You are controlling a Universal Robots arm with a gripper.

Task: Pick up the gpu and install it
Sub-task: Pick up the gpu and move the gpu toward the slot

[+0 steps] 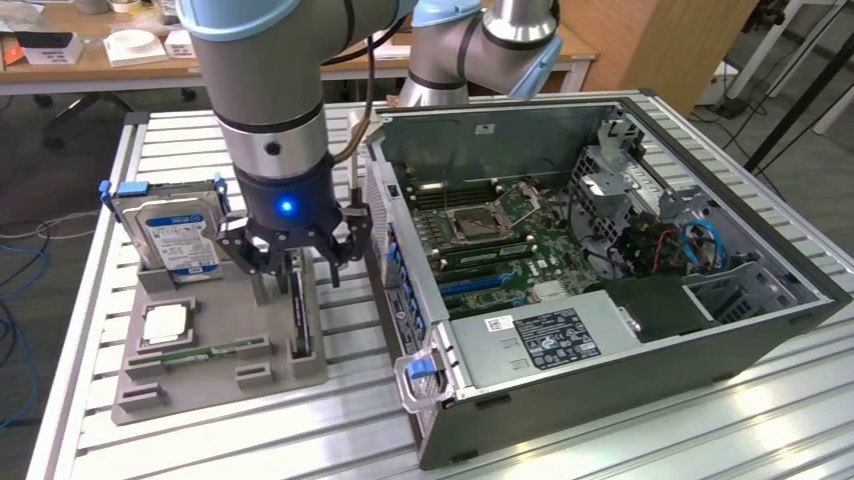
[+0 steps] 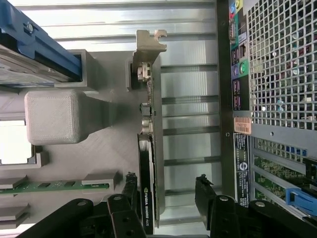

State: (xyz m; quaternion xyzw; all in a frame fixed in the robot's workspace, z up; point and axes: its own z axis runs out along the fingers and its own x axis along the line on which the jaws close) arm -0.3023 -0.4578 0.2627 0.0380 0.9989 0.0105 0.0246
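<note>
Jaws stand wide open, straddling the gpu (image 2: 147,168), a thin dark circuit card with a silver metal bracket (image 2: 148,47) at one end. The card stands on edge in a slot of the grey plastic holder tray (image 1: 200,378). To the exterior view's right sits the open black computer case (image 1: 747,325). Both rest on the slatted aluminium bench (image 1: 641,440).
</note>
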